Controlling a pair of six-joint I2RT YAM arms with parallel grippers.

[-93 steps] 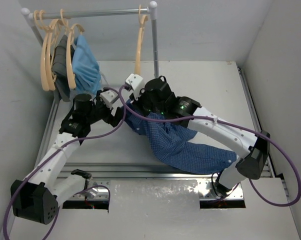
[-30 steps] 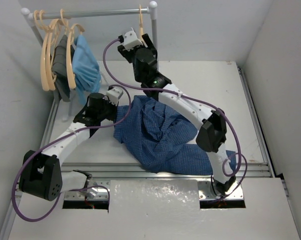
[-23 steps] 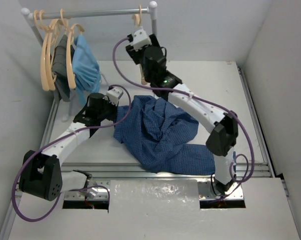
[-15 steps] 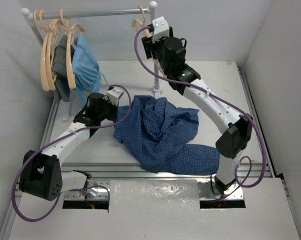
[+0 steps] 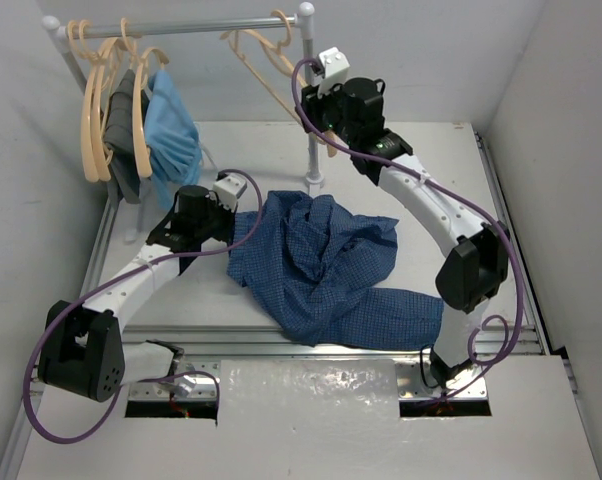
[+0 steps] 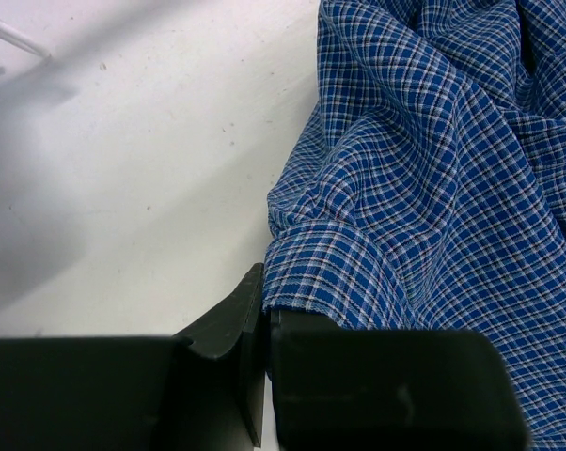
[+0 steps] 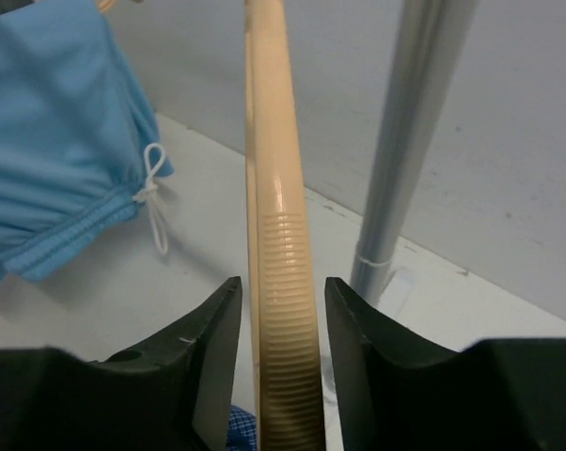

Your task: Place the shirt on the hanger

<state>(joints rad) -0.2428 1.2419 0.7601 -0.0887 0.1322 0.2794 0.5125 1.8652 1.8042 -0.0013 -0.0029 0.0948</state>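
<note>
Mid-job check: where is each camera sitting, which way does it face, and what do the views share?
Top external: above and behind the bases, looking down on the table; both arms show whole.
Left wrist: low, facing down at the shirt; the left gripper pinches its edge.
Right wrist: raised, facing the rack post; the right gripper closes around the hanger.
Shared: top and left wrist both show the shirt; top and right wrist both show the hanger.

Seeing silver rail (image 5: 181,25) running across back, resting on upright pole (image 5: 312,160). Noting spare hangers (image 5: 93,110) bunching at rail's left end, carrying light-blue garment (image 5: 171,130) and dark grey garment (image 5: 121,120), pressing together. Spotting white drawstring (image 7: 154,202) dangling from light-blue garment. Noting white table (image 5: 196,300) lying underneath.
</note>
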